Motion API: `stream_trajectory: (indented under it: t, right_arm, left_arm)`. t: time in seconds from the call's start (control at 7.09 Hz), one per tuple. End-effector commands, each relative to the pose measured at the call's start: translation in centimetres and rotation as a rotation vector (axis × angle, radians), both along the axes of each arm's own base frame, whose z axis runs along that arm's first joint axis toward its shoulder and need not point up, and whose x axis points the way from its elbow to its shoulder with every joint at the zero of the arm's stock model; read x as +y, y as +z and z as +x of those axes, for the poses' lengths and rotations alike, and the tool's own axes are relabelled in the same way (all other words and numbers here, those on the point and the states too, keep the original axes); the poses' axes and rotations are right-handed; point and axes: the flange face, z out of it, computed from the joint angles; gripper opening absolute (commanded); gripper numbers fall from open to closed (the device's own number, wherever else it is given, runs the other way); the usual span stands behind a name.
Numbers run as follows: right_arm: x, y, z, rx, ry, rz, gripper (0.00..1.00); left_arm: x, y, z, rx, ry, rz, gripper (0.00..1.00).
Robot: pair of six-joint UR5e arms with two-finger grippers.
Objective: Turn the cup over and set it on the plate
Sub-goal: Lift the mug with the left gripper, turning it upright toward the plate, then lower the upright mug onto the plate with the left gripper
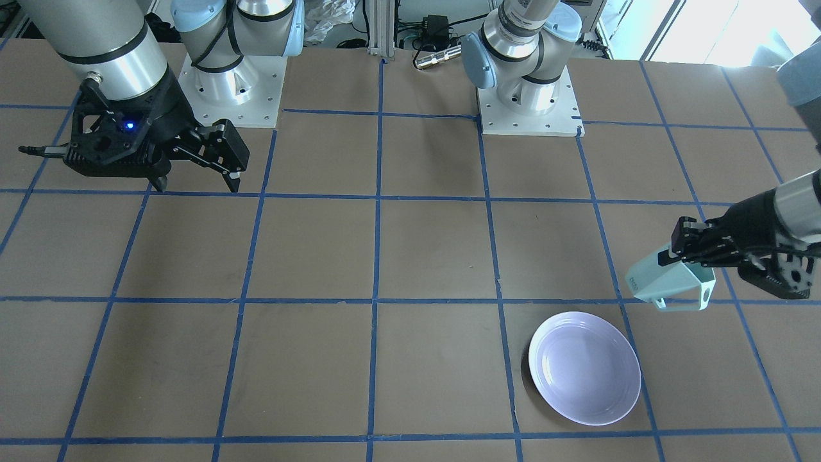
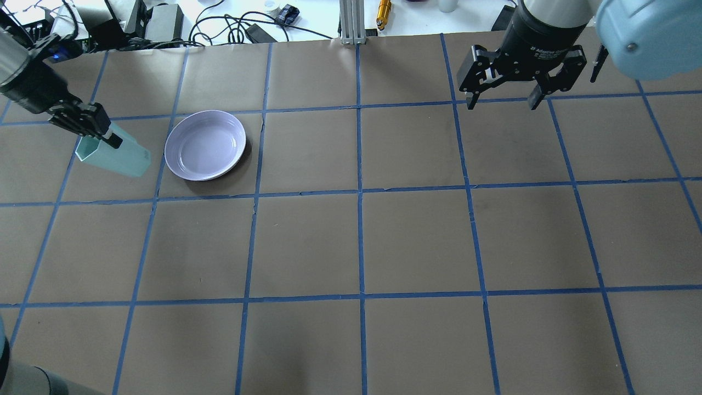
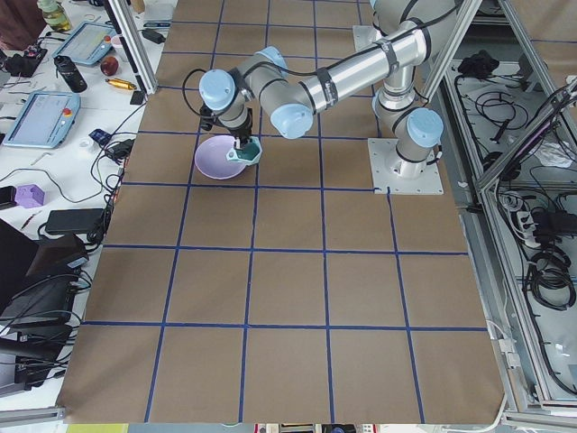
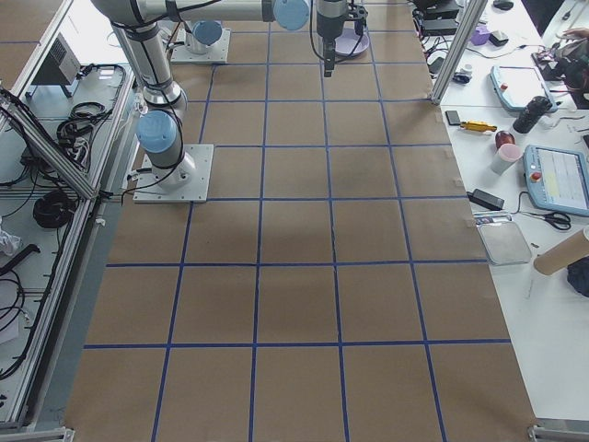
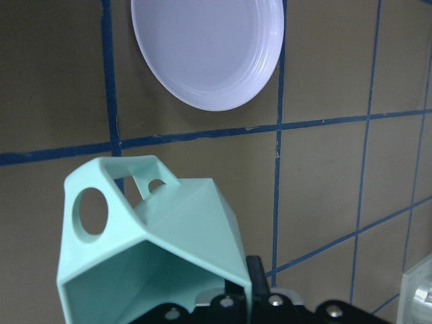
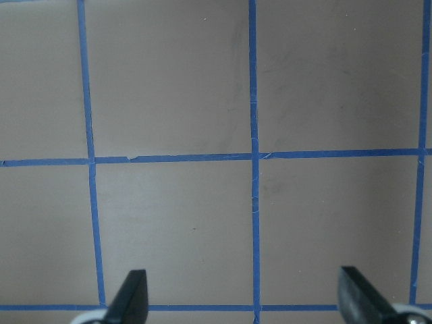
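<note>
The table (image 2: 307, 241) is covered in brown paper and gridded off with blue tape (image 2: 360, 164). Cables (image 2: 216, 24) are piled along its far edge, and teach pendants (image 4: 557, 180) are left on a white side bench (image 4: 552, 322).

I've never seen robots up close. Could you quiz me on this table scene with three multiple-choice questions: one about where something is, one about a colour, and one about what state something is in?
1. Where is the cup?
A. Sitting on the plate
B. Held tilted in the left pincer, off to one side of the plate
C. Held by the right pincer

2. What colour is the plate?
A. Pale lavender
B. Bright red
C. Black

3. What state is the right pincer in?
A. Shut on a cup
B. Open and empty
C. Shut on the plate

Answers:
1. B, since the front and overhead views show the pincer's fingers clamping the cup's wall, with the plate lying empty nearby.
2. A, as the plate is glossy lavender wherever it shows.
3. B, because its wrist camera shows two spread fingers with only the taped surface between them.
</note>
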Motion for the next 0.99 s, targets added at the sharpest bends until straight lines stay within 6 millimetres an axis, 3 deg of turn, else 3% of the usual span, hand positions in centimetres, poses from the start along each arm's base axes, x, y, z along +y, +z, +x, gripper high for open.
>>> stream_trajectory:
  t: [0.0,0.28,0.42,0.85]
  right_arm:
    - [0.0,0.0,0.0,0.0,0.0,0.001,1.0]
    - [0.0,0.0,0.0,0.0,0.002,0.0,1.0]
    - [0.0,0.0,0.0,0.0,0.002,0.0,1.0]
    - [0.0,0.0,0.0,0.002,0.001,0.0,1.0]
  left_arm:
    - [-2.8,-1.5,-8.1,-0.209,-0.195,-0.044,0.0]
    - [-5.2,-4.7,-10.4,-0.238,-0.239,-0.111,0.0]
    - [-6.0,-6.2,-13.1,-0.257,-0.285,-0.104,0.0]
    - [-6.7,-8.8,-13.9,-0.271,-0.307,-0.096,0.0]
